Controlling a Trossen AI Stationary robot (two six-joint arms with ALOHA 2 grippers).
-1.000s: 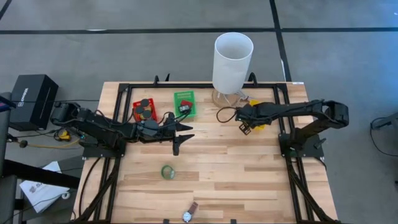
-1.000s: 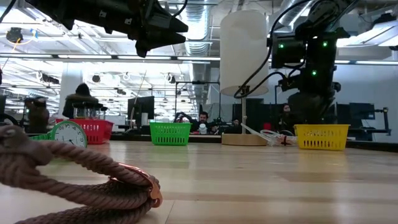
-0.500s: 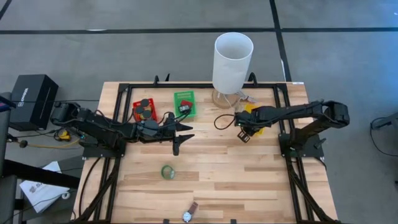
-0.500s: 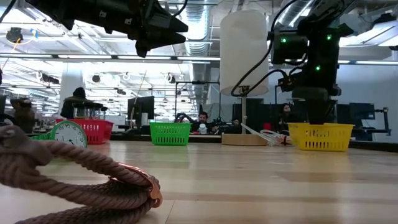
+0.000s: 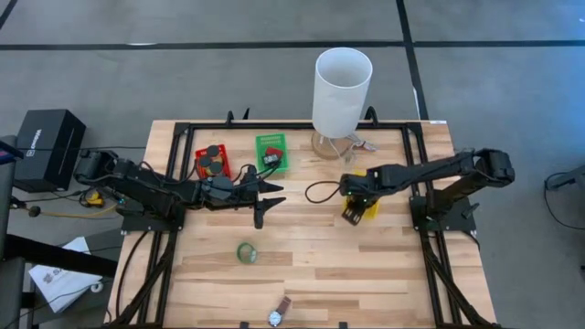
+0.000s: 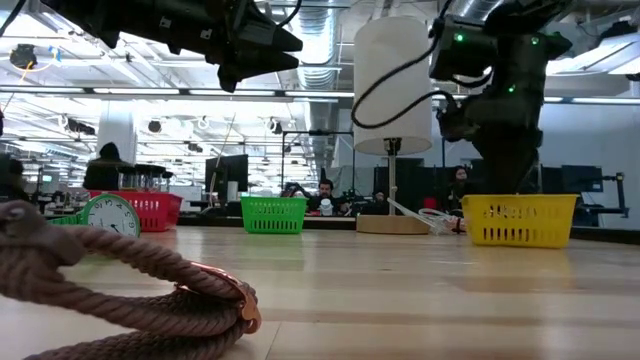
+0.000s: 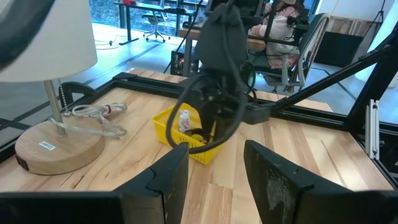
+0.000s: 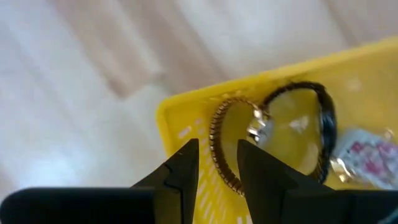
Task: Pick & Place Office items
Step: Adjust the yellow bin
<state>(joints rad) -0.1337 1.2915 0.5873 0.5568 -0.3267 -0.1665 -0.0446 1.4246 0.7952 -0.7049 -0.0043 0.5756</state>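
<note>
From above I saw my right gripper (image 5: pixel 352 212) reaching into the yellow bin, its wrist camera showed bracelets (image 8: pixel 224 149) inside, left gripper (image 5: pixel 263 203) hung part open, green clock mid-table.

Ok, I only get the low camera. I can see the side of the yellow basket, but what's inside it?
Observer: A gold stretchy bracelet and a black ring lie in the yellow basket.
Operator: Is the claw above it holding it?
Observer: No. The right gripper has both fingers inside the basket's wall, not pinching it.
Operator: And the red basket?
Observer: Black round pieces lie in the red basket, close by the waiting left gripper.
</note>
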